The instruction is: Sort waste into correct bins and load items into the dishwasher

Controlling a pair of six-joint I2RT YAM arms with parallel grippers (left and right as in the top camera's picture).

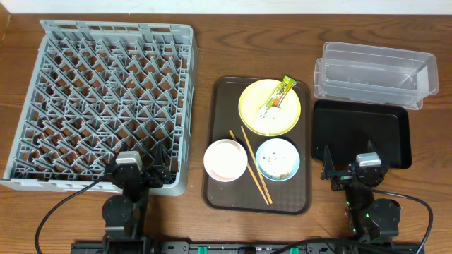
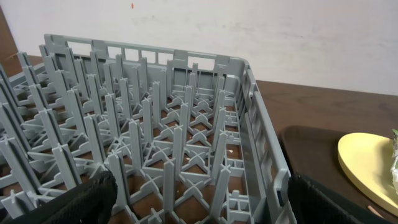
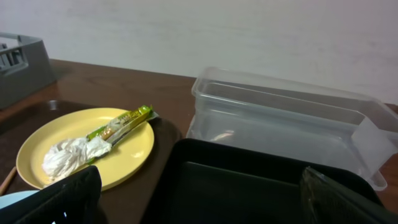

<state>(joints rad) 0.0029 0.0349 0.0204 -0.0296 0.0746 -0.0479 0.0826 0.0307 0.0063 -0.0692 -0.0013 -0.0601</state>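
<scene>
The grey dish rack [image 1: 185, 106] stands at the left and holds nothing. The pale-yellow plate [image 1: 286, 116] carries the yellow-green wrapper [image 1: 280, 90] and the white tissue [image 1: 267, 113]. In front of it are the white bowl [image 1: 225, 159], the light-blue bowl [image 1: 293, 152] with crumbs [image 1: 277, 164], and the chopsticks [image 1: 251, 162]. The clear tub [image 1: 374, 74] and black tray [image 1: 360, 130] are at the right. My left gripper [image 1: 143, 166] [image 2: 199, 199] is open over the rack's near corner. My right gripper [image 1: 351, 169] [image 3: 202, 202] is open at the black tray's near edge. No small cup shows.
The plate, bowls and chopsticks all sit on a brown serving tray [image 1: 226, 113] in the middle of the wooden table. The right wrist view shows the plate [image 3: 130, 143], tissue [image 3: 71, 154], wrapper [image 3: 124, 123], tub [image 3: 280, 118] and black tray [image 3: 249, 180].
</scene>
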